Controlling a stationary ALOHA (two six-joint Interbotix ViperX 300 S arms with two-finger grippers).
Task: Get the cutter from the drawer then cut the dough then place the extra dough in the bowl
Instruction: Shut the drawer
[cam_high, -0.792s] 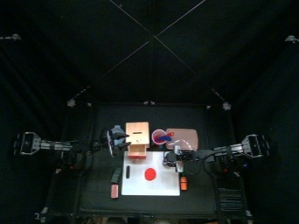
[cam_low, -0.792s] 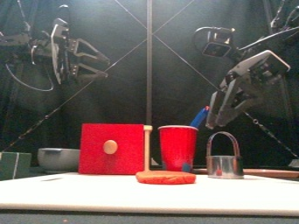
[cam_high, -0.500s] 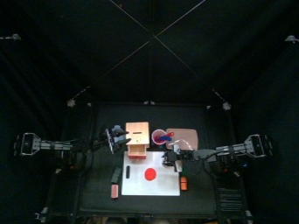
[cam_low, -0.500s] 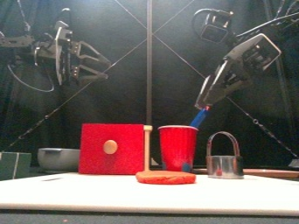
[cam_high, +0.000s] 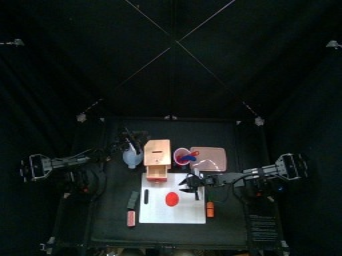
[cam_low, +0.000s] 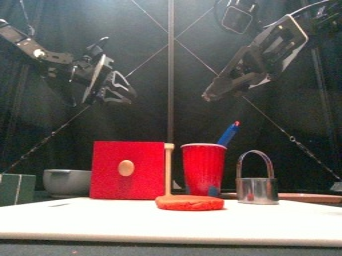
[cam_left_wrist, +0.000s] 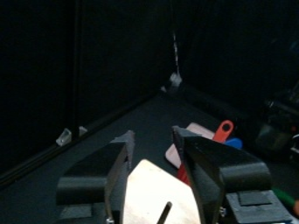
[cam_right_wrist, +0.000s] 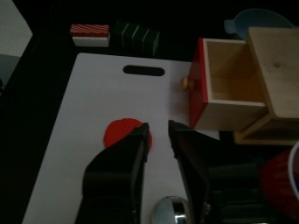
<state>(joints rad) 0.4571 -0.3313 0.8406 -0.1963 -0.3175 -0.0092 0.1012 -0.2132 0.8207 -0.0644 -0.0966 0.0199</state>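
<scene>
Cutter (cam_low: 255, 178) upright on white board (cam_high: 187, 214) near red dough (cam_low: 189, 202); drawer (cam_right_wrist: 233, 80) pulled open.

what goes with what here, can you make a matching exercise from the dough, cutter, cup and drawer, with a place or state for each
Things
1. dough
2. cutter
3. cup
4. drawer

Place or state
a. holds a blue knife
b. pulled open
c. lies flat on the board
d. stands upright, right of the cup in the front view

Pairs: 1-c, 2-d, 3-a, 4-b
</scene>
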